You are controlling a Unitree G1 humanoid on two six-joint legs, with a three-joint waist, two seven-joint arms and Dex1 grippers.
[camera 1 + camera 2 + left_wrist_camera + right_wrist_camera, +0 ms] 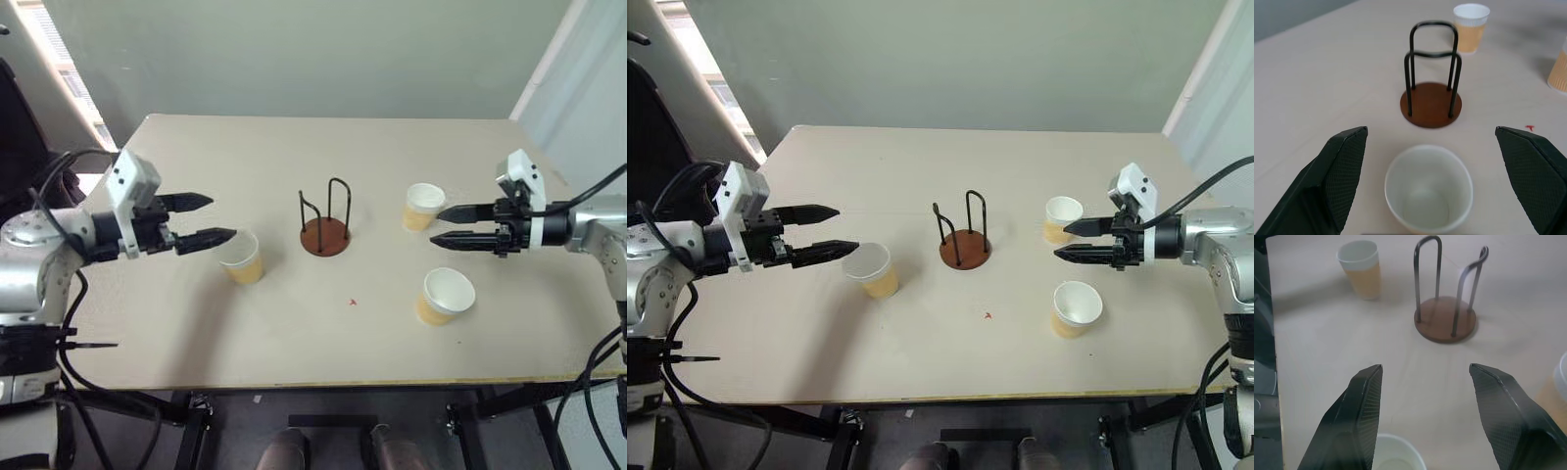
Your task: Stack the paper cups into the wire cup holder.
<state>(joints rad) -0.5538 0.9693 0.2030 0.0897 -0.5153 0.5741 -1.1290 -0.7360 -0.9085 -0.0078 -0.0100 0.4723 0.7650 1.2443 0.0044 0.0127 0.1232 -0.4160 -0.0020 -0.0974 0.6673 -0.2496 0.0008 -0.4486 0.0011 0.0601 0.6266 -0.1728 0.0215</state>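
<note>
Three tan paper cups with white insides stand upright on the table. One cup [241, 257] is left of the wire cup holder [325, 235], a brown disc with black wire loops. Two more stand to its right, one farther back [423, 207] and one nearer [446, 296]. My left gripper [220, 219] hovers open just left of and above the left cup [1428, 188], which in the left wrist view sits low between the fingers [1342, 171]. My right gripper [436, 226] hangs open above the table between the two right cups, pointing at the holder [1444, 323]. Both grippers hold nothing.
The beige table [294, 333] has its front edge close to me and a wall behind its far edge. A small red mark [353, 302] lies in front of the holder. Cables hang beside both arms at the table's sides.
</note>
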